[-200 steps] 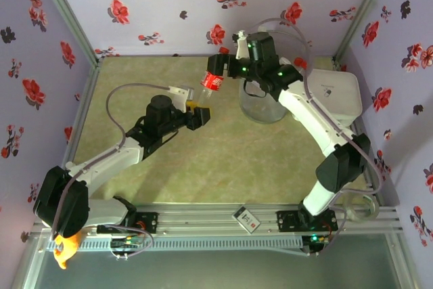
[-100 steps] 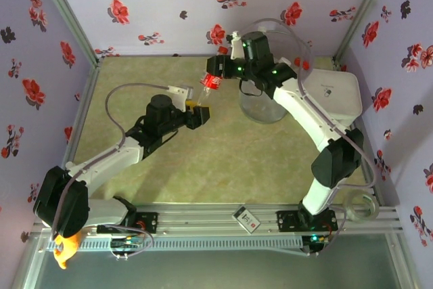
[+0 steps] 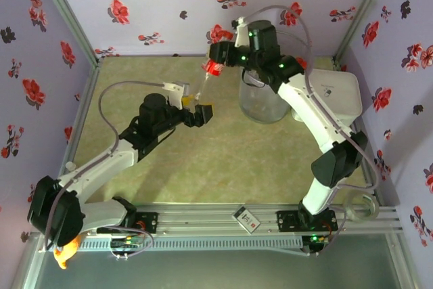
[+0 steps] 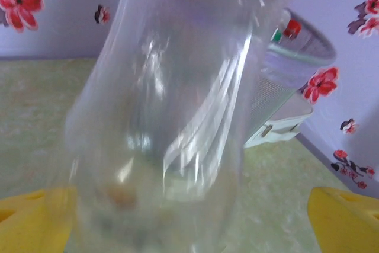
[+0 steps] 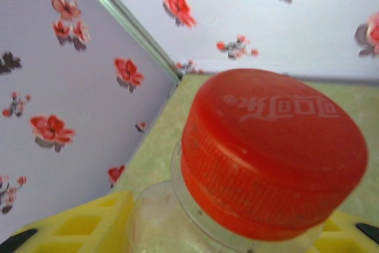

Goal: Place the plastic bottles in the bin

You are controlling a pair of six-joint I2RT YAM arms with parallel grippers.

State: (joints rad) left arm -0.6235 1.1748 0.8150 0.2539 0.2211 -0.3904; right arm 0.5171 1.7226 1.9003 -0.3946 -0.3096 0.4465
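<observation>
green tabletop (image 3: 223, 160) below; clear bottle (image 3: 211, 70) tilts, red cap (image 5: 272, 152) farthest, base nearest.

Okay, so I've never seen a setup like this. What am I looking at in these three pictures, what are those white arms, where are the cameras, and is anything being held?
These are two robot arms bolted at the near edge of a table. The overhead picture looks down on them from above and behind. The other two pictures come from small cameras on the wrists, so each one sees its own yellow fingers up close.

On the green table stands a clear bin, and next to it a flat white lid-like piece.

The right gripper is shut on the neck of a clear bottle, just under its red cap. The left gripper is open, its fingers wide apart around the bottle's body.
</observation>
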